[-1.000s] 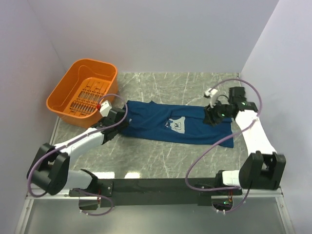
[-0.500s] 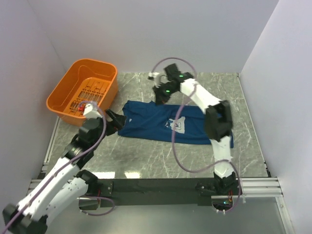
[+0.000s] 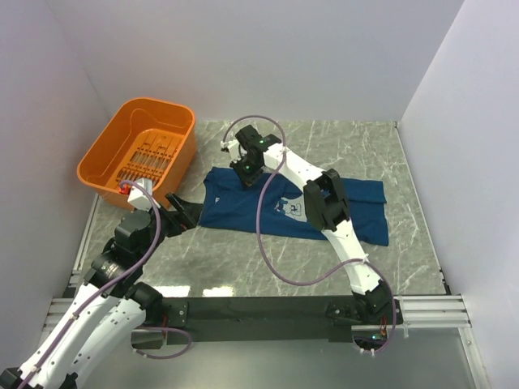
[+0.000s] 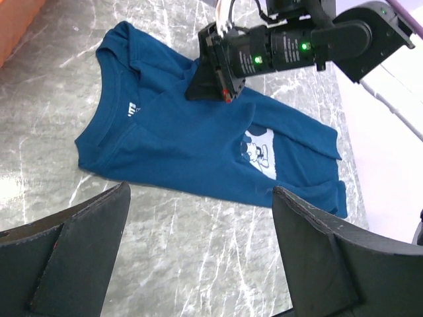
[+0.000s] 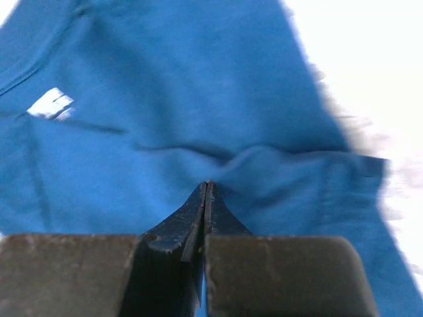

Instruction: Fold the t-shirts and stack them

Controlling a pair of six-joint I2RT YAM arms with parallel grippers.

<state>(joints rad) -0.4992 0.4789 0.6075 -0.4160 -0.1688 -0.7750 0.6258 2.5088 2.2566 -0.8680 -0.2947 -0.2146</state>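
Observation:
The dark blue t-shirt [image 3: 235,212] lies partly folded into a long strip on the marble table, collar to the left, its pale mouse print [image 3: 296,209] facing up. My right gripper [image 3: 244,173] reaches far over to the shirt's far-left shoulder. It is shut, its tips [image 5: 207,188] pinching a pucker of blue cloth [image 5: 165,79]. The left wrist view shows that gripper [image 4: 196,92] pressed down on the t-shirt [image 4: 178,145] next to the collar. My left gripper [image 3: 183,212] hovers left of the shirt's collar edge. It is open [image 4: 198,193] with only table between its fingers.
An orange plastic basket [image 3: 104,164] stands at the back left, close to my left arm. The right arm and its cable stretch across the shirt's middle. White walls close in the table at the back and on both sides.
My right gripper swung from above the shirt's hem end across to its left shoulder and shut there. My left arm drew back from the shirt's left edge and opened wider.

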